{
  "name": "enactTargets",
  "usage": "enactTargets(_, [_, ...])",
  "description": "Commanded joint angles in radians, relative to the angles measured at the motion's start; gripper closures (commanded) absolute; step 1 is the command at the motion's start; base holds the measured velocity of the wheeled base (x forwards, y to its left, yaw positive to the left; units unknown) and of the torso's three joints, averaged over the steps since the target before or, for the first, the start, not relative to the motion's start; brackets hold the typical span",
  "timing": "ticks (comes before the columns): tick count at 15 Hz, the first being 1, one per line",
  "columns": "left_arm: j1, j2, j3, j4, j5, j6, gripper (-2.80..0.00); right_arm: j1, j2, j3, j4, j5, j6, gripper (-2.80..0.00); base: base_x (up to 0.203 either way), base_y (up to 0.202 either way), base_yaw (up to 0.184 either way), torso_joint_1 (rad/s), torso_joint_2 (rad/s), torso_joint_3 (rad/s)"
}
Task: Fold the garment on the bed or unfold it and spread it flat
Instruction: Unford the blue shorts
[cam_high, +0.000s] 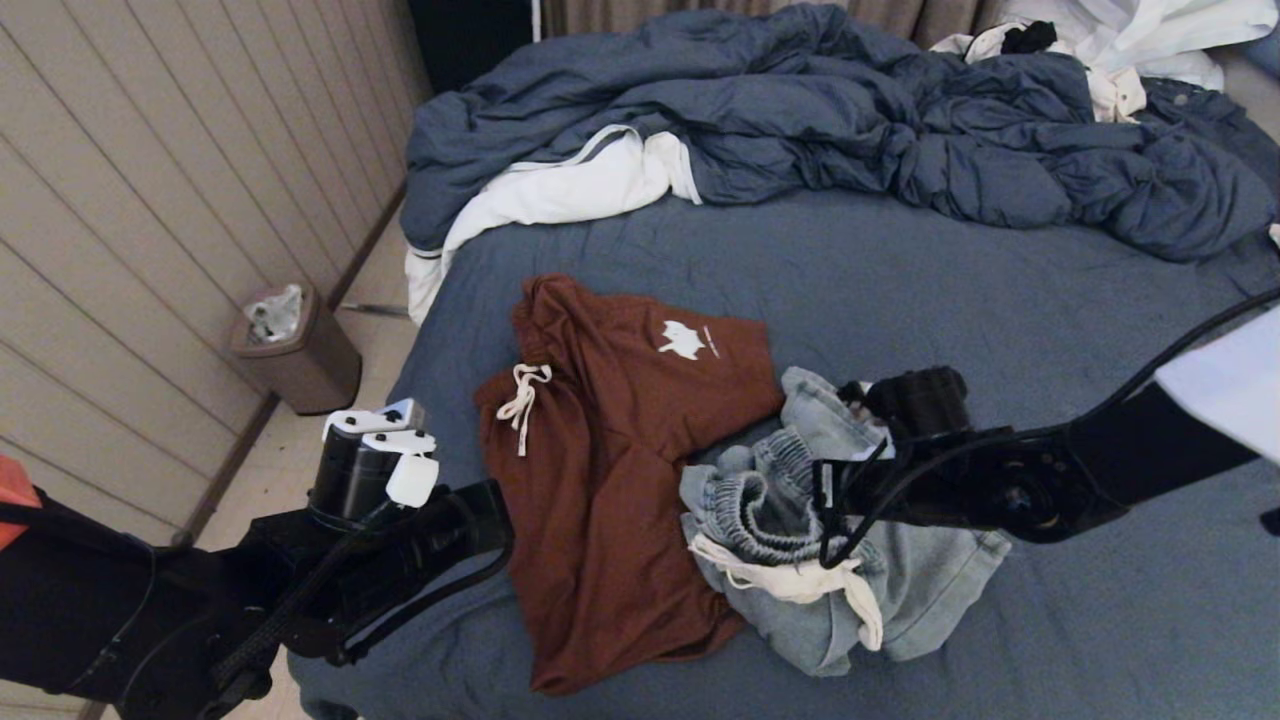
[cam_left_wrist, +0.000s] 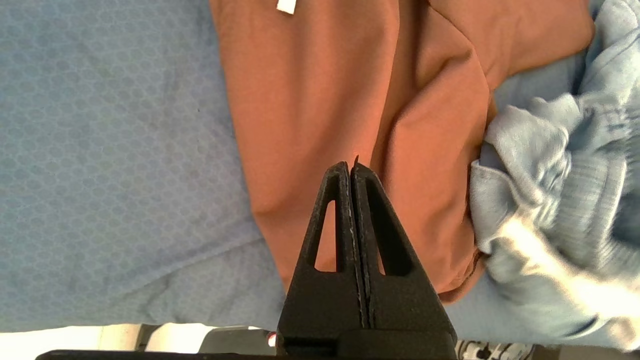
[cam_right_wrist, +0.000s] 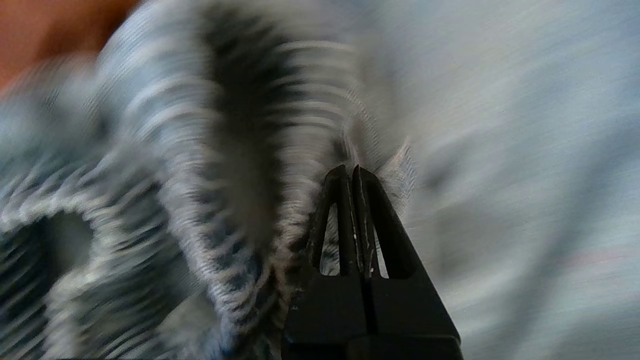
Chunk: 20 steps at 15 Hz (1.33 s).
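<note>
On the bed's slate-blue sheet (cam_high: 900, 290) lies a rust-brown garment (cam_high: 610, 450) with a white drawstring and a white logo. It is partly folded. A crumpled light-blue denim garment (cam_high: 900, 590) with an elastic waistband sits against its right side. My right gripper (cam_right_wrist: 352, 170) is low over the denim heap (cam_right_wrist: 165, 165), shut with a peak of its cloth at the tips. My left gripper (cam_left_wrist: 350, 167) is shut and holds nothing. It hovers above the brown garment (cam_left_wrist: 310, 90) near the bed's front left edge (cam_high: 495, 525).
The puffy blue duvet (cam_high: 850, 110) with white lining (cam_high: 560, 190) is bunched across the back of the bed. White clothes (cam_high: 1130, 40) lie at the back right. A brown waste bin (cam_high: 295, 350) stands on the floor by the panelled wall on the left.
</note>
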Motion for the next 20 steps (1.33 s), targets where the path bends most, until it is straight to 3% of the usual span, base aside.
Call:
enactTargets(1, [0.0, -0.002, 0.0, -0.004, 0.002, -0.004, 0.0, 0.125, 0.013, 0.033, -0.004, 0.0, 0.012, 0.0, 0.0, 0.0, 0.0, 0.0, 0.0, 0.0])
enactTargets(7, [0.0, -0.008, 0.001, -0.004, 0.003, -0.002, 0.0, 0.455, 0.019, 0.099, -0.018, -0.017, 0.08, 0.0, 0.0, 0.0, 0.0, 0.0, 0.0, 0.0])
enactTargets(10, [0.0, -0.008, 0.001, -0.004, 0.002, -0.002, 0.0, 0.535, -0.038, 0.157, -0.032, -0.019, 0.082, 0.0, 0.0, 0.0, 0.0, 0.0, 0.0, 0.0])
enactTargets(14, [0.0, -0.007, 0.001, -0.004, 0.002, -0.002, 0.0, 0.479, -0.129, 0.196, -0.155, -0.021, 0.071, 0.0, 0.0, 0.0, 0.0, 0.0, 0.0, 0.0])
enactTargets(17, [0.0, -0.005, 0.003, -0.004, 0.005, 0.003, 0.0, 0.355, -0.199, 0.181, -0.157, -0.022, 0.054, 0.0, 0.0, 0.0, 0.0, 0.0, 0.0, 0.0])
enactTargets(20, [-0.019, 0.014, -0.01, 0.0, 0.008, 0.032, 0.0, 0.156, -0.209, 0.155, -0.156, -0.021, 0.027, 0.0, 0.0, 0.0, 0.0, 0.0, 0.0, 0.0])
